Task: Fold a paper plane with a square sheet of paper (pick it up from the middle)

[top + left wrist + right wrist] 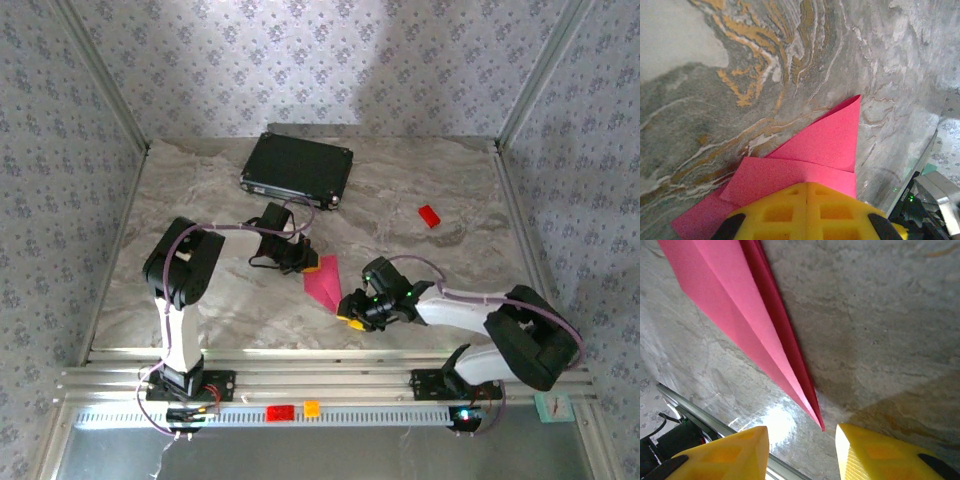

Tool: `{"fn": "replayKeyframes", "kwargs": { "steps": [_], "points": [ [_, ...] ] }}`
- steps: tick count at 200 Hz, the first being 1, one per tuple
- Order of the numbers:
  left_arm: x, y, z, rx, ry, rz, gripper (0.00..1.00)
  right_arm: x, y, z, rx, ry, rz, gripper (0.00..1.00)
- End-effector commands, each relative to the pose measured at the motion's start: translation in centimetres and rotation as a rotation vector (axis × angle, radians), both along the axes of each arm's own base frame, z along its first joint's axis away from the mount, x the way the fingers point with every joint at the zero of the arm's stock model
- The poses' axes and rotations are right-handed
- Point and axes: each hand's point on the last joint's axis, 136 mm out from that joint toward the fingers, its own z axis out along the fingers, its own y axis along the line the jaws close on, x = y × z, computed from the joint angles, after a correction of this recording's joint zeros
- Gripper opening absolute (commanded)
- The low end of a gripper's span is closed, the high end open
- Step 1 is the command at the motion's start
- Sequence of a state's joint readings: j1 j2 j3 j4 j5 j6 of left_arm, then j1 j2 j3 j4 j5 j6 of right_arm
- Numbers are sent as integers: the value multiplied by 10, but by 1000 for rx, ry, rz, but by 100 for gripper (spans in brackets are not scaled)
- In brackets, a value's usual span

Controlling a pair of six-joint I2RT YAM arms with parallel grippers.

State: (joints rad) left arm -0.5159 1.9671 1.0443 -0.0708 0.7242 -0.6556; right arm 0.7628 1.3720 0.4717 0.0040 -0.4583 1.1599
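The magenta-pink paper plane [322, 282] lies mid-table as a slim folded dart, its point toward the near right. My left gripper [303, 262] is at its far, wide end. In the left wrist view the yellow jaws [807, 185] are shut tight together and sit on top of the paper [825, 145], whose flaps spread out from under them. My right gripper [350, 312] is at the pointed end. In the right wrist view it stands open [800, 430], and the paper's tip [817, 422] ends just ahead of the gap, touching neither finger.
A black case [298, 167] lies at the back of the marble table. A small red block [429, 216] sits at the right. The metal rail [330, 380] runs along the near edge, with a red block [280, 412] and an orange cube [311, 408] on it.
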Motion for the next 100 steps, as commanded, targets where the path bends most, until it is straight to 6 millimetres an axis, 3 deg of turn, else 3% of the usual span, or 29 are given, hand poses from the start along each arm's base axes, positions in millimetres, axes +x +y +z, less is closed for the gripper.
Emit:
{"fn": "replayKeyframes", "kwargs": {
  "steps": [1, 33, 100],
  "points": [
    [-15, 23, -41, 125, 111, 47, 0, 2, 12, 3, 27, 27, 2, 41],
    [-14, 22, -40, 122, 112, 48, 0, 6, 17, 2, 30, 16, 1, 38],
    [-14, 15, -34, 93, 125, 62, 0, 18, 8, 5, 32, -18, -67, 35]
  ]
}}
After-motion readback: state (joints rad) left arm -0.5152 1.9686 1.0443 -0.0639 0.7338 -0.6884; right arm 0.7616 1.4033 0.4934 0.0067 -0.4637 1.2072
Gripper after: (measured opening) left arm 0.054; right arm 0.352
